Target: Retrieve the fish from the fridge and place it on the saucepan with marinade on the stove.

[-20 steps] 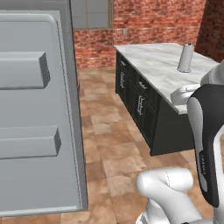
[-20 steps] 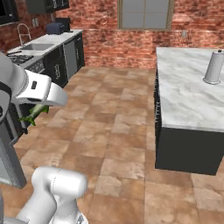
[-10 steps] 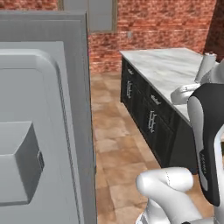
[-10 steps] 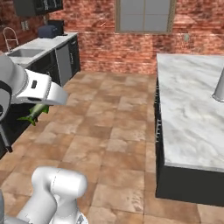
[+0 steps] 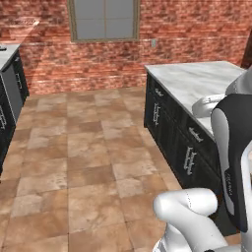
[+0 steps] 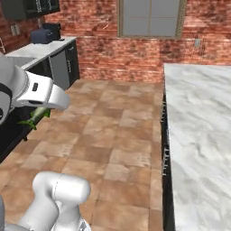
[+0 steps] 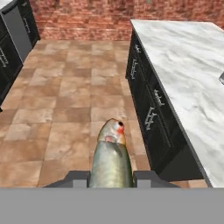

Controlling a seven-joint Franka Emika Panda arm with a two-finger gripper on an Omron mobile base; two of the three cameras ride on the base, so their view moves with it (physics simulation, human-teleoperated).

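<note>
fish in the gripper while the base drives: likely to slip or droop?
The fish sticks straight out past the gripper without sagging, so probably stiff. Its smooth, tapered body could slide forward. It is small and thin, so likely light.

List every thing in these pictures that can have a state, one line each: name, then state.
fish: held off the floor, head pointing away from the hand camera.
end effector: shut on the fish, one finger each side.
island drawers: all closed.
window: closed.
dishwasher door: closed.
</note>
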